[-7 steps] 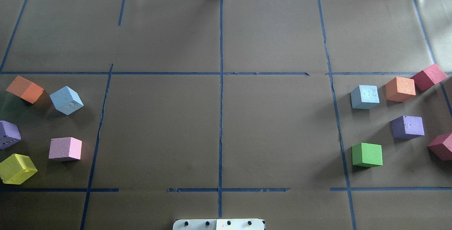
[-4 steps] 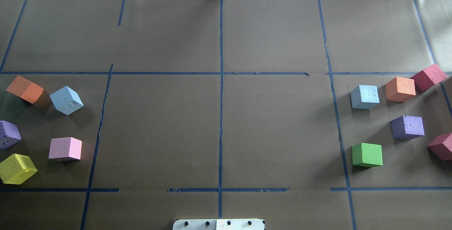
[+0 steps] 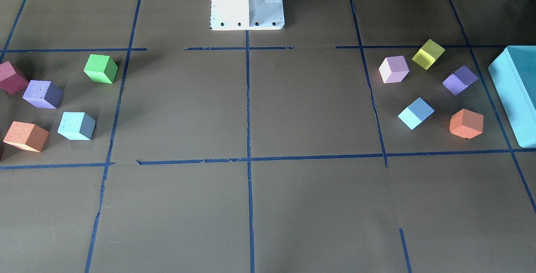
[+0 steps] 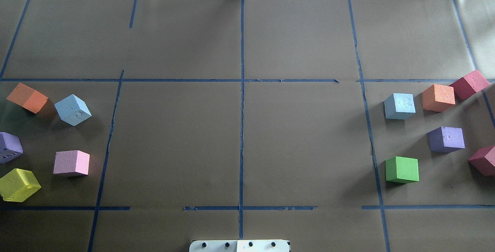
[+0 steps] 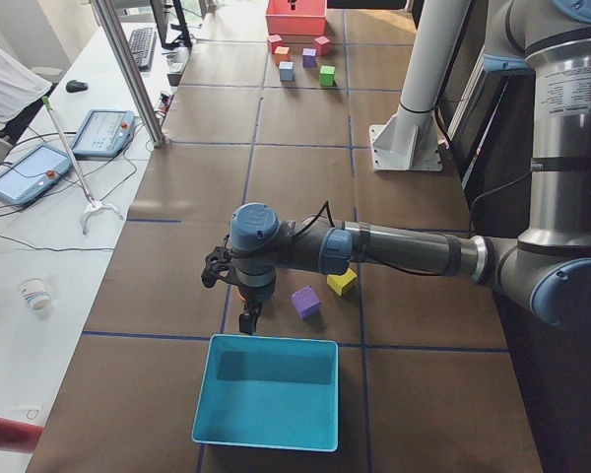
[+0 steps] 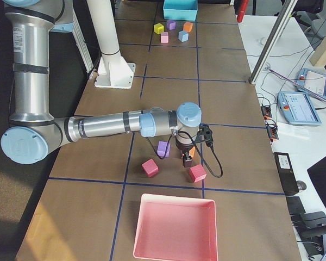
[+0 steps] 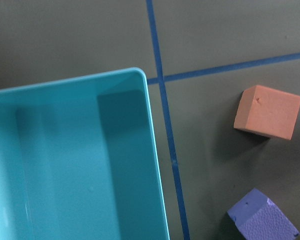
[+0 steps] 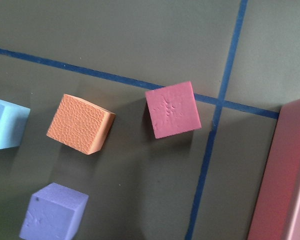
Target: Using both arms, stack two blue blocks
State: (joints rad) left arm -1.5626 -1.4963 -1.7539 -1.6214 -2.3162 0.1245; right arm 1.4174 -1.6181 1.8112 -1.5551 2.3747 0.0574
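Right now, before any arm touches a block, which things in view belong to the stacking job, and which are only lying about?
Belong to the job: left blue block; right blue block; left arm; right arm.

Only lying about: green cube; yellow cube; pink cube; left orange cube; right orange cube; left purple cube; right purple cube; far red cube; near red cube; teal box; pink tray.
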